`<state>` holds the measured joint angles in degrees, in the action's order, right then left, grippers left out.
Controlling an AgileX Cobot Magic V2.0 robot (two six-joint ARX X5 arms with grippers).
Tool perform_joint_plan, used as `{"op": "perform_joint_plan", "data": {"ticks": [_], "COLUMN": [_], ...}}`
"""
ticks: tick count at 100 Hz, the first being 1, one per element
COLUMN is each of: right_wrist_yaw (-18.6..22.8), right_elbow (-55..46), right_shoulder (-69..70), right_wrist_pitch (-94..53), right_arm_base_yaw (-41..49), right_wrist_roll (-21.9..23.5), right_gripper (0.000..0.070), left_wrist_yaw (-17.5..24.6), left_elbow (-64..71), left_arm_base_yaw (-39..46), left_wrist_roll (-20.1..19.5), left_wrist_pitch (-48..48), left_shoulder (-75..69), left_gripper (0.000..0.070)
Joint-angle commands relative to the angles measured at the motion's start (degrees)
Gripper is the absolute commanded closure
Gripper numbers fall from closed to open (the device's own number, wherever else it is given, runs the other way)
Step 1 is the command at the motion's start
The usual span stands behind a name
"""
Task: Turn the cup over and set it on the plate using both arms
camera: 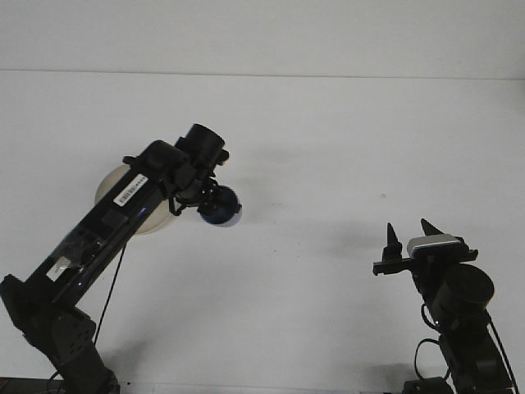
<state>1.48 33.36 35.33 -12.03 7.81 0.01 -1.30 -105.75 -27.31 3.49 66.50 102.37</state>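
Bright, even light from above. White surface looks washed out. Soft, faint shadows under both arms. Dark parts lose detail. Picture slightly grainy, soft.

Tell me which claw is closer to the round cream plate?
Left. The left claw holds the blue cup beside the round cream plate; the right claw sits far right.

One cup, one plate, two pincers: left, right.
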Motion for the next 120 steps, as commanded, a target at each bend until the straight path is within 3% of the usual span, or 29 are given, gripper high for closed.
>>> {"op": "perform_joint_plan", "data": {"ticks": [1, 59, 120], "right_wrist_yaw": [0.0, 0.0, 0.0], "right_elbow": [0.6, 0.6, 0.6], "right_shoulder": [0.3, 0.3, 0.3], "right_wrist_pitch": [0.4, 0.5, 0.4], "right_arm_base_yaw": [0.1, 0.1, 0.1], "right_wrist_roll": [0.6, 0.6, 0.6], "right_gripper": [0.0251, 0.0251, 0.0251], "left_wrist_yaw": [-0.4, -0.6, -0.6], "left_elbow": [-1.8, -0.7, -0.2], "left_arm_base_yaw": [2.6, 28.5, 31.4], "left_wrist_roll": [-1.4, -1.6, -1.5], "left_wrist_pitch": [1.0, -0.3, -1.5], "left_shoulder": [0.9, 1.2, 9.6], "left_gripper": [0.0689, 0.069, 0.0689]}}
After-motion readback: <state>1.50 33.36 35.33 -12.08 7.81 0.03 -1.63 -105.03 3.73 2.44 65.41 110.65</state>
